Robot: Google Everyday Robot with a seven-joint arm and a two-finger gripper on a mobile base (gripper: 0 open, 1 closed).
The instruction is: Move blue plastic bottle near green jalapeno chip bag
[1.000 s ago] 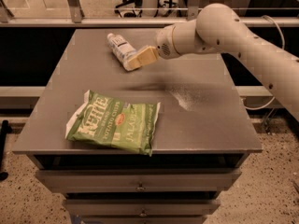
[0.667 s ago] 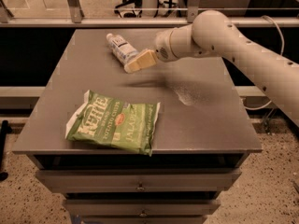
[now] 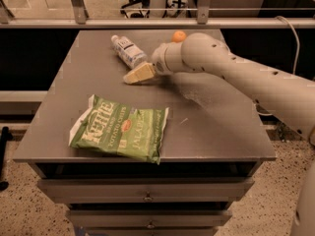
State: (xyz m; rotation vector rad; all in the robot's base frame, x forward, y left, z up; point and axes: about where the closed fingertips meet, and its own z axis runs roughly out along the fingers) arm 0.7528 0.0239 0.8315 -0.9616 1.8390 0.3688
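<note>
Grey metal table [image 3: 216,132] with drawers [image 3: 147,190] below and a railing [image 3: 147,22] behind it. On the far half lies one blue plastic bottle [image 3: 129,52] on its side, white cap toward the far left, with a small orange fruit [image 3: 179,36] to its right near the back edge; on the near left lies one green jalapeno chip bag [image 3: 120,128], flat and well apart from the bottle. One gripper [image 3: 134,76] on a white arm [image 3: 246,77] reaching in from the right is low over the table just beside the bottle's base end, contact uncertain and its spread not discernible.
</note>
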